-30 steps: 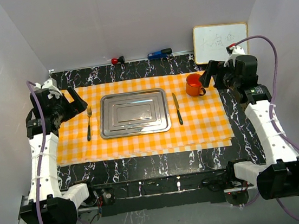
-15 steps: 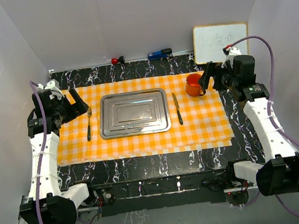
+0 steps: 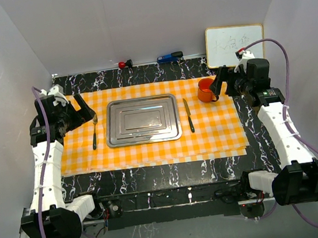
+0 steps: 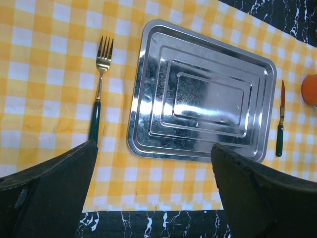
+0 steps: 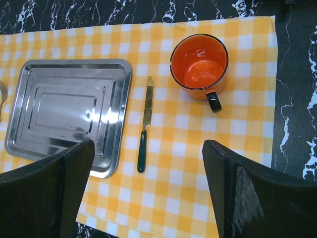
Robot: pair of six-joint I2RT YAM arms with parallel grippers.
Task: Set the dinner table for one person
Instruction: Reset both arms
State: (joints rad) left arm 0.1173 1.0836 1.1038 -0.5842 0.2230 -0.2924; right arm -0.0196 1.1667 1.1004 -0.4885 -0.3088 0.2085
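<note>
Beside mug, my right gripper wide open, empty; left gripper likewise near fork. Careless swing: I tip mug, snag cloth.

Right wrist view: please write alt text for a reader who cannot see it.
An orange-and-white checked cloth on the black marbled dinner table holds a steel tray, a green-handled knife to its right, and an empty orange mug further right. The dark fingers of the open right hand frame the bottom corners.
</note>
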